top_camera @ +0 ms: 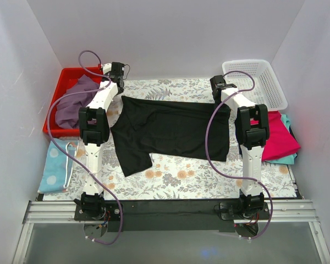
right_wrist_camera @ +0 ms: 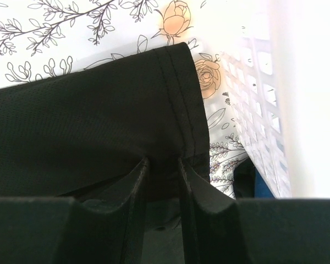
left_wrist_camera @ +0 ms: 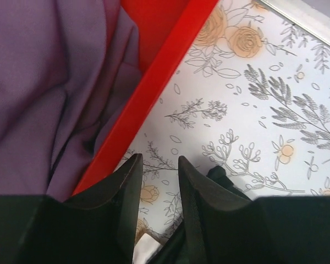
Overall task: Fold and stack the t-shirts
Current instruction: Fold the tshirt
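Floral tablecloth [top_camera: 198, 177], black t-shirt [top_camera: 170, 129] laid out, right hand [right_wrist_camera: 163, 161] pinching its edge, left hand [left_wrist_camera: 160, 159] parted

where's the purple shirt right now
Top view: the dusty purple t-shirt lies bunched in the red bin at the table's far left corner, just left of the left gripper, whose wrist camera sees it against the bin's wall.

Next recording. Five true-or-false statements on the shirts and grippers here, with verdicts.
1. The large black cloth t-shirt lies spread on the floral table cover. True.
2. The dusty purple t-shirt lies folded on that cover. False: it is bunched in the red plastic bin.
3. The right gripper pinches the black t-shirt's hem. True.
4. The left gripper holds purple cloth. False: nothing is between its fingers.
5. The magenta-pink t-shirt lies at the left. False: at the right.
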`<state>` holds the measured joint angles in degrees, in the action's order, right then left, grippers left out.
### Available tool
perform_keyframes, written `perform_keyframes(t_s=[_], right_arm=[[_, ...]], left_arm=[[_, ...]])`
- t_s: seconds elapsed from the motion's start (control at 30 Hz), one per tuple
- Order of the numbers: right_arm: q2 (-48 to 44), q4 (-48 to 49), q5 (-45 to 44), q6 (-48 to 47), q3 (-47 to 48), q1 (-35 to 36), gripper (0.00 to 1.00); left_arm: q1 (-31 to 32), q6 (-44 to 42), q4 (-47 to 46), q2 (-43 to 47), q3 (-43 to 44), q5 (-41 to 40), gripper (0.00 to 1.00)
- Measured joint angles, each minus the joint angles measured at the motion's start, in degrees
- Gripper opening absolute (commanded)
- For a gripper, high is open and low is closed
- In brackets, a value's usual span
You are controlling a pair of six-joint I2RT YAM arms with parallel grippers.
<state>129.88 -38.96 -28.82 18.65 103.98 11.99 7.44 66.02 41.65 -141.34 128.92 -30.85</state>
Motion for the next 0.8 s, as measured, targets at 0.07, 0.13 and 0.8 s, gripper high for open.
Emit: perform_keyframes(t_s=[0.07, 0.13, 0.8], right_arm=[[0.0, 0.0, 0.0, 0.1, 0.0, 0.0, 0.33], [0.0, 0.0, 0.0, 0.1, -0.1, 0.0, 0.33], [-1.3, -1.7, 3.7, -1.0, 3.2, 0.3, 0.46]], left_arm=[[0.0, -0.2, -0.5, 0.0, 0.1, 1.3, 0.3], [0.0, -0.4, -1.0, 0.0, 0.1, 4.7, 0.32], [8.8, 0.7, -7.2, 11.1, -16.3, 25.4, 0.37]])
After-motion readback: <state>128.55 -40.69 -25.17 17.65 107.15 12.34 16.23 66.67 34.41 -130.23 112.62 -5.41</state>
